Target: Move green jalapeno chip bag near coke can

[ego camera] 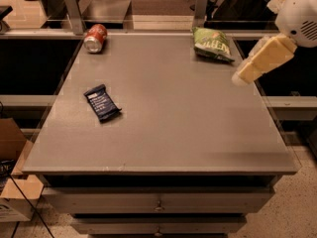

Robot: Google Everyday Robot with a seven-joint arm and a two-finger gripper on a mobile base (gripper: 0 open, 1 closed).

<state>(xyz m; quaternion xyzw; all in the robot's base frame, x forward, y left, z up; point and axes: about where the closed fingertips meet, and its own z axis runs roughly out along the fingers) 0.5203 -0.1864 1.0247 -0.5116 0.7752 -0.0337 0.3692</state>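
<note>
The grey table (163, 133) offers open surface between its items, and the gripper (241, 77) hangs over its far right side near the right edge; it is open. The green chip bag (212, 44), crinkled with white lettering, lies just left of and beyond the gripper tip, apart from it. A dark blue wrapped bar (102, 102) lies well left and nearer the front, and the red coke can (94, 37) lies on its side far left at the back corner.
</note>
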